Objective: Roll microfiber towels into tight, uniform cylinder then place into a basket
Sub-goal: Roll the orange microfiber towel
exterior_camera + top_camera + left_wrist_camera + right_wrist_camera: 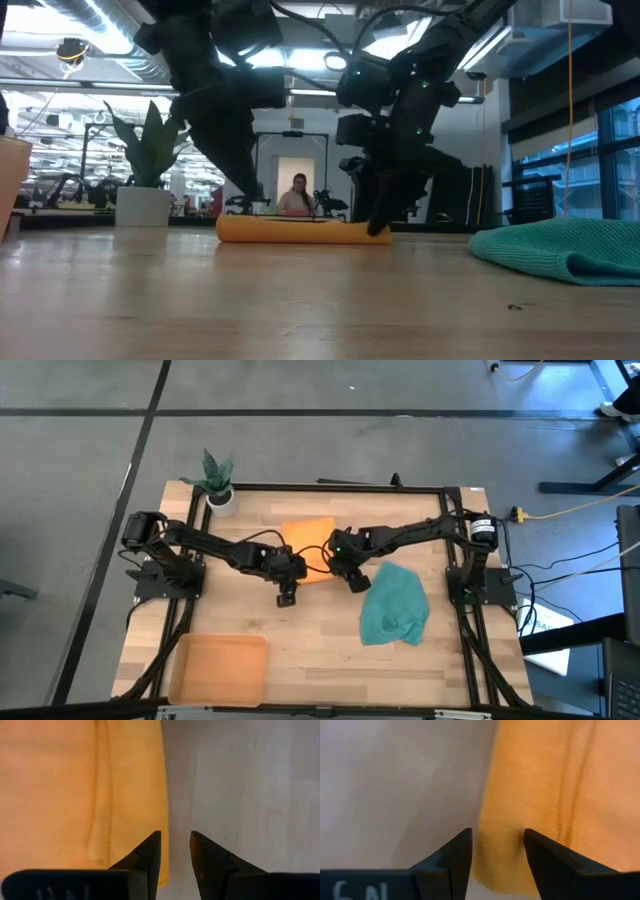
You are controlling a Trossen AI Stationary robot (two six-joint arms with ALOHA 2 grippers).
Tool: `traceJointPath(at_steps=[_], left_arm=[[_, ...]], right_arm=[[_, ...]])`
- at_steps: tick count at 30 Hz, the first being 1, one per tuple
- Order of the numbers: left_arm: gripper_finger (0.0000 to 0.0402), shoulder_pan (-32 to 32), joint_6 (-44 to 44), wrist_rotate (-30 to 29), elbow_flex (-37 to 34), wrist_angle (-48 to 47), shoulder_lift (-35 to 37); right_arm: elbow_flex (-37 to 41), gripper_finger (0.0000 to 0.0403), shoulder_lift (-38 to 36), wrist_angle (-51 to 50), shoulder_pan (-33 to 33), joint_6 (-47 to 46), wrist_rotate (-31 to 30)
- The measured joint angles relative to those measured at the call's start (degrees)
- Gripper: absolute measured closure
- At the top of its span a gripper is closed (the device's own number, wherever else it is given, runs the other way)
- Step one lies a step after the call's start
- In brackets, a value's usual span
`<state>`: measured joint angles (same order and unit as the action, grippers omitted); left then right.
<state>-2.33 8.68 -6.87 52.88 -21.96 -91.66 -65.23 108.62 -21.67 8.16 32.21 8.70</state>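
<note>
The orange towel [308, 540] lies flat on the table's middle, a hem line running along its edge [102, 795]. My left gripper [287, 596] is open at its near left corner, one finger over the cloth [150, 852], the other over bare wood. My right gripper [355, 581] is open at its near right corner [495, 865], fingers on either side of the edge. The teal towel [395, 605] lies crumpled at the right. The basket [220, 668] stands at the near left corner. My left gripper points down over the orange towel's side edge [164, 820]; it does not touch the cloth. My right gripper points down with the towel's corner edge [487, 845] between its open fingers; in the low view its tips [380, 228] reach the cloth's level, but I cannot tell whether they touch it.
A small white plant pot [219, 496] stands at the far left corner. Bare wood lies between the basket and the teal towel along the near edge. A person [297, 196] shows in the room beyond the table.
</note>
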Motion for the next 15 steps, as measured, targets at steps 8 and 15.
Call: traceJointPath(at_steps=[8,15], left_arm=[[0.0306,0.04,0.13,-1.41,0.0,-0.25,0.0],[0.0306,0.04,0.2,-1.4,0.0,-0.6,0.0]], right_arm=[[-0.04,0.0223,2.04,0.36,-0.49,-0.08,1.53],[-0.13,0.0242,2.82,0.85,-0.85,-0.21,1.18]])
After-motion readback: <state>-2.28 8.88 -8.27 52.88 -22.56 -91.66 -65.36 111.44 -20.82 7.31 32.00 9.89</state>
